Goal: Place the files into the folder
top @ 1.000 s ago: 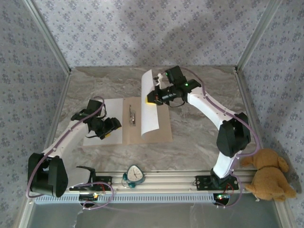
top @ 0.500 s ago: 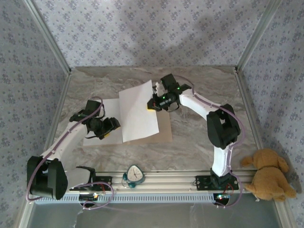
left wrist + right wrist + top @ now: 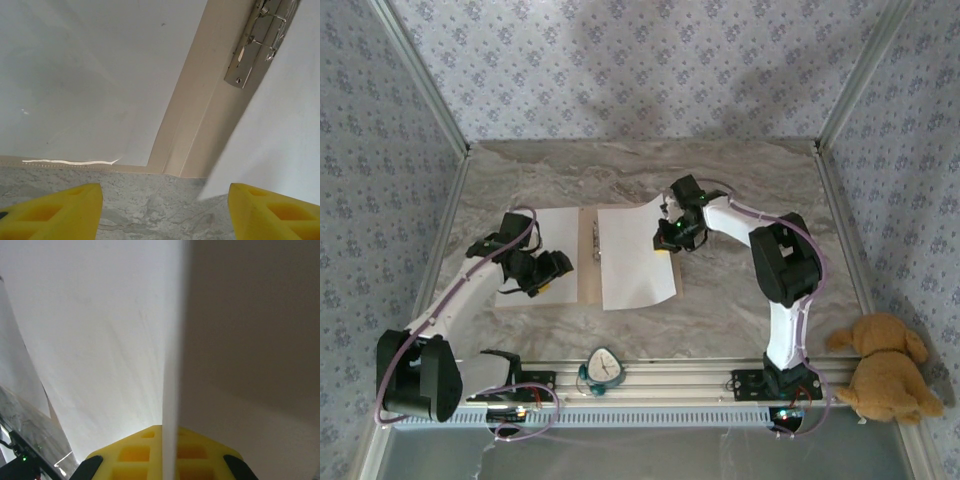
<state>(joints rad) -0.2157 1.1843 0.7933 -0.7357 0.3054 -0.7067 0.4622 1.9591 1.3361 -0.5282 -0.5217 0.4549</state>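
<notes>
- The left gripper sits left of the metal clip and a little nearer. Its jaws stand well apart and hold nothing. In the left wrist view its yellow fingers straddle the near edge of the folder. They touch nothing below.
- The tan folder lies open and flat on the table. Only a bare strip of it shows beside the clip, which lies along its centre fold.
- The left sheet lies flat on the folder's half left of the clip, under the left gripper.
- The right sheet covers the half right of the clip. Its left edge lies just beside the clip, and its near edge reaches slightly past the folder's near edge.
- The right gripper is right of the clip, at the right sheet's right edge. Its jaws are closed on that edge. In the right wrist view the paper runs edge-on between the yellow pads.
- The sheet's far right corner curls up a little by that grip.
</notes>
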